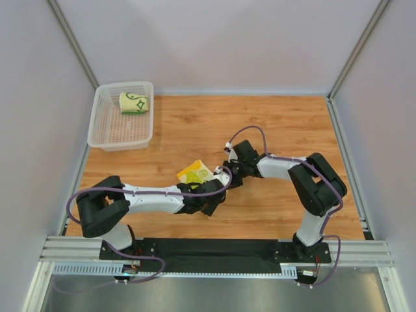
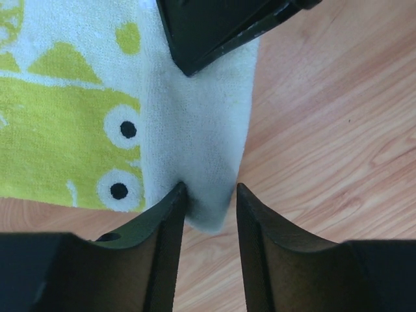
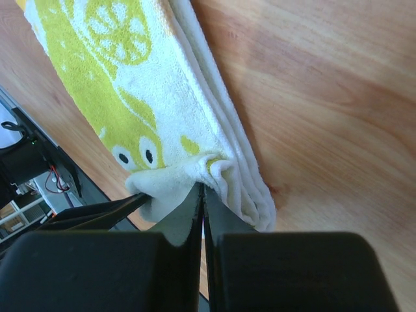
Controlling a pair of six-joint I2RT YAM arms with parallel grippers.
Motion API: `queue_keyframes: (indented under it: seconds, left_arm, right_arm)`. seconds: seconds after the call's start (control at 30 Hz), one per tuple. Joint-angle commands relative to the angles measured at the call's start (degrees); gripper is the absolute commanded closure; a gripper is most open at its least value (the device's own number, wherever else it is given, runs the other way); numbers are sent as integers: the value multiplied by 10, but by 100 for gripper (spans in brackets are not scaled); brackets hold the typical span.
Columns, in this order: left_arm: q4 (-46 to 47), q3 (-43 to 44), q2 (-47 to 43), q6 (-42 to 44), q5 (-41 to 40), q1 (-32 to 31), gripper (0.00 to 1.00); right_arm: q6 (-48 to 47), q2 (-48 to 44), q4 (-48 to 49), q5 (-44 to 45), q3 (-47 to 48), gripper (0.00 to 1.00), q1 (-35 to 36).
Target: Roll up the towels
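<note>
Seemingly limp and light, the towel [image 1: 195, 171] suited corner holds: right claw [image 3: 203, 188] pinched it shut, left claw [image 2: 211, 192] straddled it, grip unclear.

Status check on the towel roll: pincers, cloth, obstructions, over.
Left pincer open astride corner of yellow-green towel. Right pincer shut, tips on its folded edge. Green-lined towel rolled in basket. No obstruction seen.
</note>
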Motion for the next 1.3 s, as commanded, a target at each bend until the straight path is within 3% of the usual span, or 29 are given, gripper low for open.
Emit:
queue_keyframes:
  seconds: [0.0, 0.03, 0.13, 0.23, 0.47, 0.7, 0.9, 1.07, 1.27]
  left_arm:
    - [37, -53, 19, 3, 37, 16, 57]
    - [49, -58, 21, 0, 41, 19, 70]
    - [59, -73, 26, 1, 56, 30, 89]
    - [55, -71, 23, 2, 66, 32, 100]
    - [20, -41, -26, -35, 115, 33, 100]
    - [18, -26, -58, -87, 173, 33, 100]
    - [5, 12, -50, -120, 215, 33, 100]
    - [4, 40, -47, -171, 260, 42, 100]
    - [38, 38, -48, -233, 330, 73, 100]
  right_arm:
    - [-19, 21, -15, 24, 18, 100, -4]
    - [-22, 23, -17, 23, 23, 100, -4]
    - [-26, 31, -23, 19, 31, 100, -6]
    - [-32, 37, -32, 17, 40, 100, -6]
    - [-55, 20, -80, 57, 50, 89, -28]
    - [-62, -29, -181, 207, 85, 82, -38]
    - [-62, -109, -233, 276, 80, 68, -41]
    - [-52, -222, -247, 290, 52, 64, -46]
    - [-46, -298, -262, 245, 35, 59, -47]
